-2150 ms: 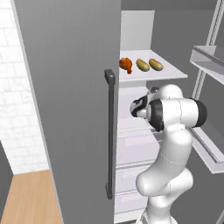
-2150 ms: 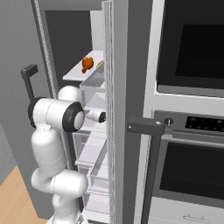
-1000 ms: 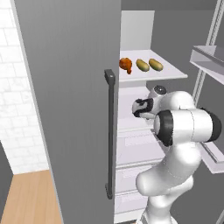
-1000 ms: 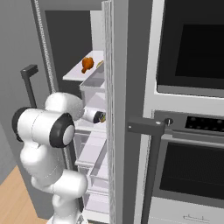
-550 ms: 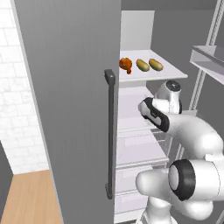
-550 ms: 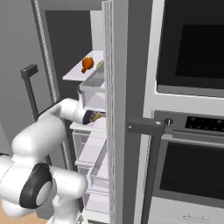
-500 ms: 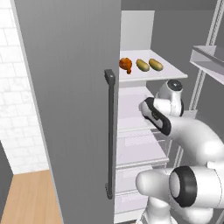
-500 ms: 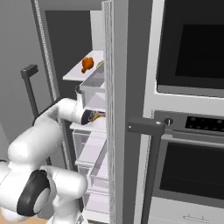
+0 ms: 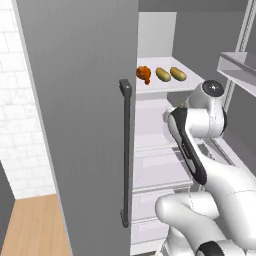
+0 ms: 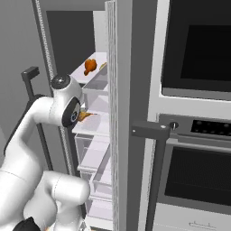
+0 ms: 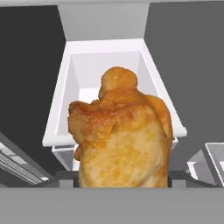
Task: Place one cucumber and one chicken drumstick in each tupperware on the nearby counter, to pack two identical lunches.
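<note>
A large orange-brown chicken drumstick sits between my fingers, and my gripper is shut on it, in front of the open fridge's shelves. From the right base view, the held drumstick pokes out beside my hand at mid-shelf height. A second chicken drumstick lies on the white upper shelf, with two yellow-green cucumbers to its right. The tupperware and the counter are out of view.
The grey fridge door with a dark vertical handle stands open at the left. A white bin lies beyond the held drumstick. Door shelves jut out at the right. An oven stack stands right of the fridge.
My arm has folded: the elbow swung from beside the shelves down and toward the camera. The hand shifted slightly back, still holding the drumstick. The shelf items have not moved.
</note>
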